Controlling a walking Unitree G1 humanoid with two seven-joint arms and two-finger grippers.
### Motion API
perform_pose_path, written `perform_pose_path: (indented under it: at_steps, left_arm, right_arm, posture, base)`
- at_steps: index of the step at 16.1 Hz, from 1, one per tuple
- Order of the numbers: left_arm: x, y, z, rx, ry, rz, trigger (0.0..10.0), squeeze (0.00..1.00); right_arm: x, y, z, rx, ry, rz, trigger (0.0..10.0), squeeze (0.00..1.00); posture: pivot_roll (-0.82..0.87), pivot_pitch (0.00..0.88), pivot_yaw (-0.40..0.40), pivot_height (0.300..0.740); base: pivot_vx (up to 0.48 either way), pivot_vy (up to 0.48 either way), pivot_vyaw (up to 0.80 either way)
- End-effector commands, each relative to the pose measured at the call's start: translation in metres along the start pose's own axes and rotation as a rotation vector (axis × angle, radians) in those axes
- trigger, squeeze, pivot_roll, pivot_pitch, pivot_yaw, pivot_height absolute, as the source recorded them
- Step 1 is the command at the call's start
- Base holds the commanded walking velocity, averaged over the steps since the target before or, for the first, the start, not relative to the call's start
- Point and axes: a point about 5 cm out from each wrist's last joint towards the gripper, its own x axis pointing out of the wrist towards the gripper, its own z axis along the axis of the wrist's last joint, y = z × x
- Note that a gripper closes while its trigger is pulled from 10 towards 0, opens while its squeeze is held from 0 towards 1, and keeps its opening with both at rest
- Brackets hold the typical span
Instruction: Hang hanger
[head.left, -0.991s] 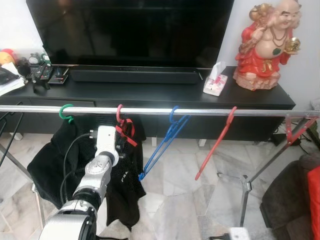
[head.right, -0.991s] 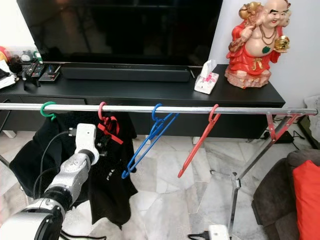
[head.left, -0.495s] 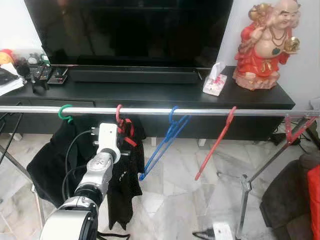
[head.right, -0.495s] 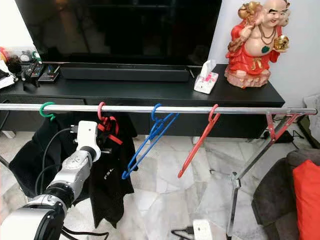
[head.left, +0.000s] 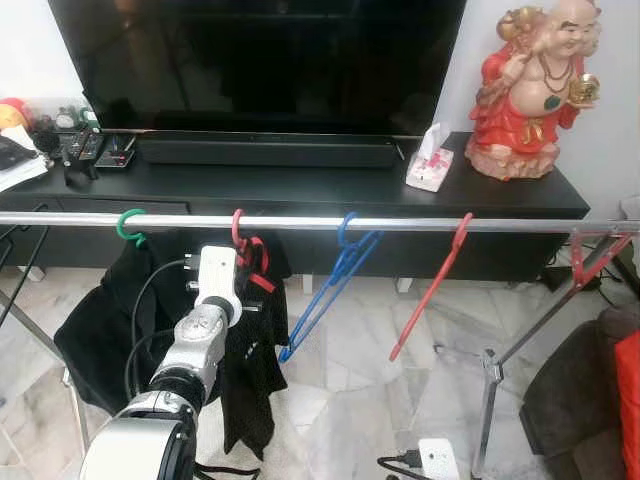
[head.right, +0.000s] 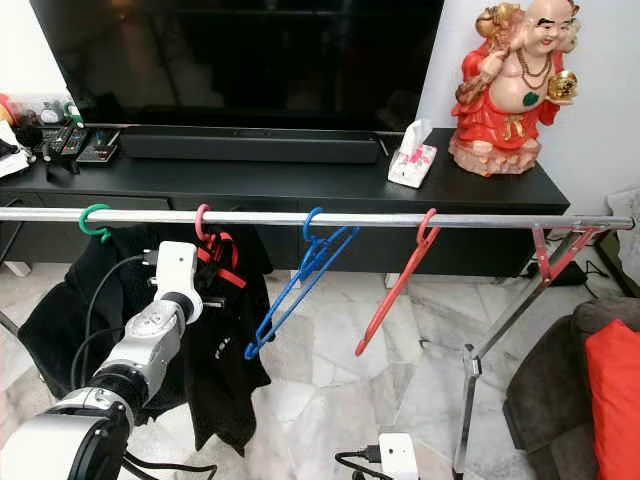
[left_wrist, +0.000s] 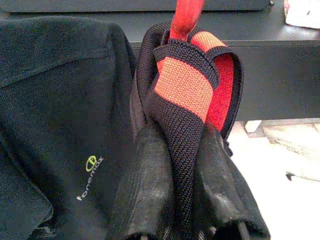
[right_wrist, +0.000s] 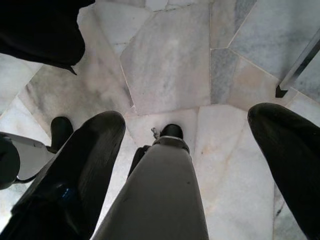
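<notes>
Hanger (head.left: 240, 232), red, with its hook already over the rail (head.left: 400, 224) between the green hanger (head.left: 128, 225) and blue hanger (head.left: 335, 280); hanging is not done yet, the garment still held. Left gripper (left_wrist: 182, 175) is clamped on the black-and-orange strap (left_wrist: 185, 100) of the garment (head.left: 250, 370), a detail the wrist view resolves. Right gripper (right_wrist: 200, 145) hangs idle, fingers apart, above the floor (right_wrist: 170, 65).

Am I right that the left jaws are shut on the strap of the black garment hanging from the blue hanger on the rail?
Not quite: the hanger is red, not blue. The left wrist view shows the left gripper shut on the black-and-orange strap of the black garment, which hangs from the red hanger on the rail. The blue hanger hangs bare beside it.
</notes>
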Motion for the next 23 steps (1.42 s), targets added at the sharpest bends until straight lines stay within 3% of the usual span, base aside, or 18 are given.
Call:
perform_pose_path:
  at_steps: [1, 4, 6, 11, 13, 17, 23]
  left_arm:
    - [0.0, -0.002, -0.008, 0.014, 0.056, -0.013, 10.0, 0.0]
    - [-0.001, 0.001, -0.002, -0.016, -0.002, 0.02, 10.0, 0.0]
    - [-0.001, 0.006, 0.012, -0.041, -0.106, 0.043, 10.0, 0.0]
    - [-0.01, 0.011, 0.015, 0.022, -0.182, 0.03, 10.0, 0.0]
    - [-0.019, 0.012, 0.014, 0.068, -0.218, 0.009, 10.0, 0.0]
    - [-0.032, 0.011, 0.006, 0.116, -0.225, -0.023, 10.0, 0.0]
    - [-0.067, 0.015, -0.022, 0.107, -0.183, 0.03, 10.0, 0.0]
  right_arm:
    - [0.0, -0.003, 0.0, -0.005, 0.012, -0.008, 10.0, 0.0]
    - [0.0, -0.001, 0.001, -0.008, 0.011, -0.006, 10.0, 0.0]
    - [0.001, -0.001, 0.002, -0.009, 0.01, -0.007, 10.0, 0.0]
    - [-0.001, -0.004, -0.002, -0.006, 0.014, -0.011, 10.0, 0.0]
    - [-0.004, -0.016, -0.011, -0.004, 0.025, -0.022, 10.0, 0.0]
    - [-0.005, -0.023, -0.012, -0.006, 0.027, -0.028, 10.0, 0.0]
    - [-0.001, 0.0, -0.006, -0.01, 0.017, -0.012, 10.0, 0.0]
  posture:
    - [-0.04, 0.0, -0.024, 0.74]
    - [-0.04, 0.0, -0.025, 0.74]
    - [-0.04, 0.0, -0.025, 0.74]
    - [-0.03, 0.0, -0.025, 0.74]
    - [-0.03, 0.0, -0.027, 0.74]
    - [-0.03, 0.0, -0.026, 0.74]
    - [-0.03, 0.0, -0.025, 0.74]
  base:
    - [0.0, 0.0, 0.0]
    - [0.0, 0.0, 0.0]
    - [0.0, 0.0, 0.0]
    - [0.0, 0.0, 0.0]
    - [0.0, 0.0, 0.0]
    - [0.0, 0.0, 0.0]
    - [0.0, 0.0, 0.0]
